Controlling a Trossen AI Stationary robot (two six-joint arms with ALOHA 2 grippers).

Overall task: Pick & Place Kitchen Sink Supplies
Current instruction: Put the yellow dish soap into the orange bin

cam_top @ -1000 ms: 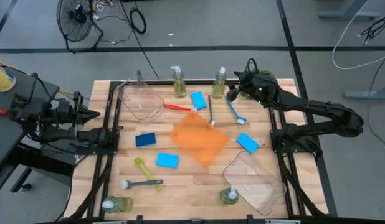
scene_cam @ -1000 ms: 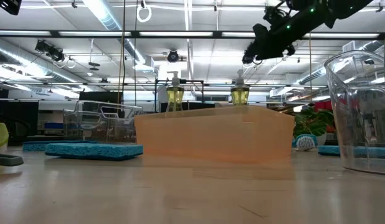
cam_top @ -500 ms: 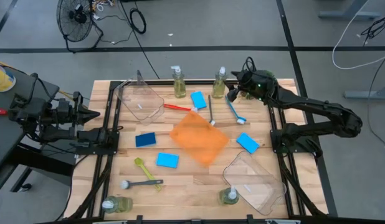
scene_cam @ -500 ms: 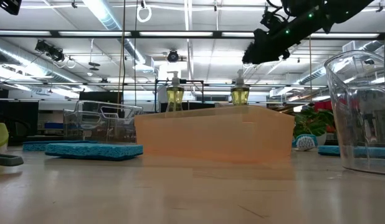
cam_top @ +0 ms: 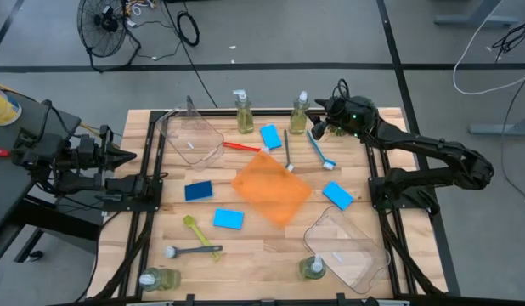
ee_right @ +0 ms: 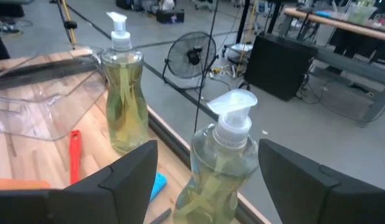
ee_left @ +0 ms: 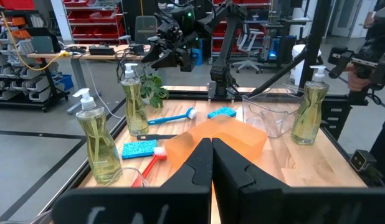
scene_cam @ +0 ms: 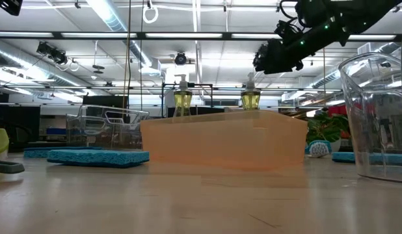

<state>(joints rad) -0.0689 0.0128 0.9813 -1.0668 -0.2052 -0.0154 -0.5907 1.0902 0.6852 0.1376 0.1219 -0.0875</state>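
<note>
Right arm has shifted only slightly since the earlier frames, edging around above the back-right pump bottle; nothing on the table has moved.

Near to far from the right wrist: right gripper (ee_right: 205, 171) is spread wide, empty, its two fingers (ee_right: 127, 171) flanking the nearest soap bottle (ee_right: 220, 162) without touching it. In the high view this gripper (cam_top: 318, 127) hovers just beside that bottle (cam_top: 298, 113) at the table's back edge. Second bottle (ee_right: 123, 99) stands farther along the same edge, a red brush (ee_right: 75, 155) lying near its base, a clear bin (ee_right: 37, 106) beyond.

Rest of the supplies lie scattered: blue brush (cam_top: 320, 150) and grey brush (cam_top: 288, 150) beside the orange bin (cam_top: 271, 189), blue sponges (cam_top: 338, 195) around it, two more bottles at the front edge (cam_top: 312, 269).

Left gripper (ee_left: 212, 163) is clenched with nothing in it, parked off the table's left side (cam_top: 122, 157).

Step in hand, as judged: approach and line-up for grasping the back-right bottle. Next move calls for dropping lower so the fingers bracket the bottle's body below the pump, then closing. The bottle is tall and narrow, so a nudge could tip it.
</note>
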